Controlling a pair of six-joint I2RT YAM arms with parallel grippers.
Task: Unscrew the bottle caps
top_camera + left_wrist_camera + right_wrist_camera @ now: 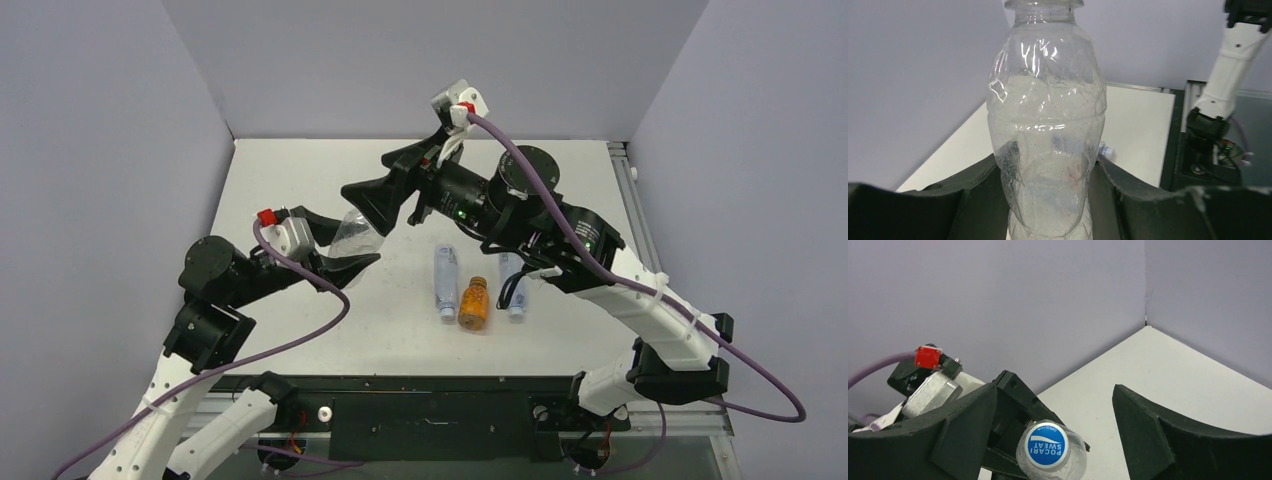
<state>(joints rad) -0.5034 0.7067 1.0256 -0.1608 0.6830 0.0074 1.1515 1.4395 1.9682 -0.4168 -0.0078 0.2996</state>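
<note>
My left gripper (345, 252) is shut on the lower body of a clear ribbed bottle (356, 236), held above the table and tilted toward the right arm. From the left wrist, the bottle (1047, 120) fills the gap between the black fingers (973, 190), and its top is cut off by the frame edge. My right gripper (1055, 402) stands open on either side of the bottle's cap (1047, 446), a white cap with a blue printed top, without touching it. In the top view the right gripper (385, 208) sits just past the bottle's neck.
Three small bottles rest on the white table (300, 180) in front of the right arm: a clear blue-labelled one (446, 280), an orange one (474, 303) and another clear blue-labelled one (515, 285). Grey walls close the back and sides.
</note>
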